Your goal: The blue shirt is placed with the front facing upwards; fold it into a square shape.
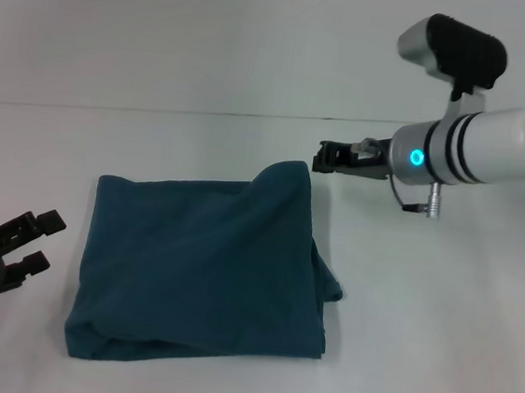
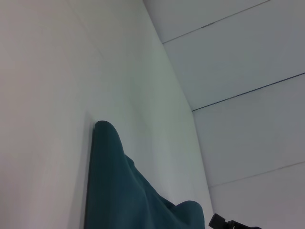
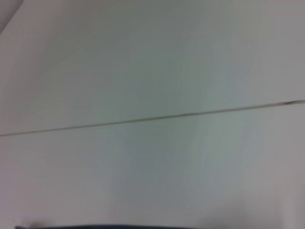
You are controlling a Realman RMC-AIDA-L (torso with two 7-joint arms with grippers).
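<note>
Shirt (image 1: 203, 270) folded (roughly square), grippers (image 1: 13, 244) (image 1: 328, 156) apart

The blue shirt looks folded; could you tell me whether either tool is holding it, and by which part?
Nothing is held. The left tool is open beside the blue shirt; the right tool is clear of its far corner.

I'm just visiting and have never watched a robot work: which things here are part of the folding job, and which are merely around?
Part of the job:
- blue shirt, folded into a rough square
- left gripper, open, beside the shirt
- right gripper, just past the shirt's far corner

Merely around:
- white table
- nothing else is lying about
</note>
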